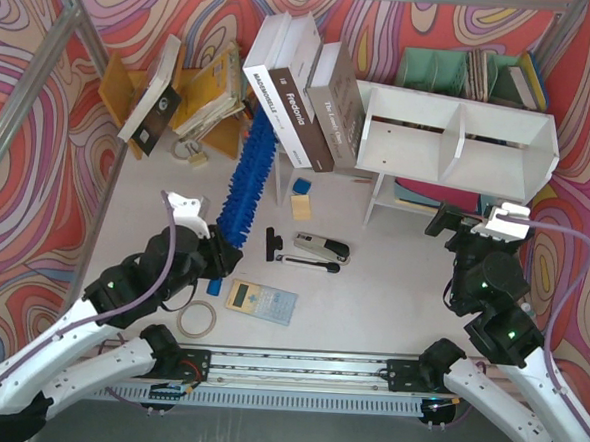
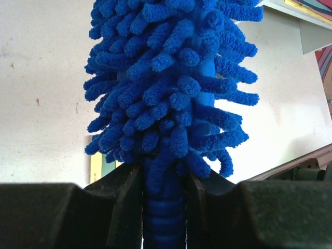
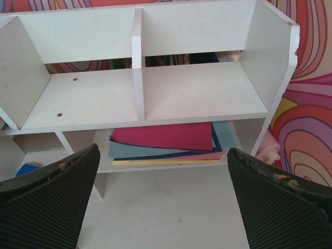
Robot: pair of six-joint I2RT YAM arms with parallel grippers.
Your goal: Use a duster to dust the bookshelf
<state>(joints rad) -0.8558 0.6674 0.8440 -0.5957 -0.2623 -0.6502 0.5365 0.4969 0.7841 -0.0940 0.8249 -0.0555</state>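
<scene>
Top external view shows the duster (image 1: 250, 173) held up on a slant over the counter (image 1: 390, 307). Its fluffy blue head reaches up near the big books (image 1: 308, 92) that lean at the left end of the bookshelf (image 1: 460, 141). The duster is left of the bookshelf, not inside it. The left end effector (image 1: 220, 258) is clamped on the top of the duster's handle. Close by on the counter lie a stapler (image 1: 321, 248), a calculator (image 1: 260, 301) and a roll of tape (image 1: 197, 319), so room is tight there. Open counter lies in front of the bookshelf, and the right end effector (image 3: 162, 154) hangs there with its fingers (image 3: 46, 199) wide apart.

Left wrist view shows blue fluff up close, with the ribbed handle squeezed between two black pads. Right wrist view shows what the top view hides. The two upper compartments are white boards with a few small dark specks, and flat red, blue and yellow sheets (image 3: 166, 136) lie on the lower level.

One dark book spine has big white letters starting "Fod". I cannot read the rest.
</scene>
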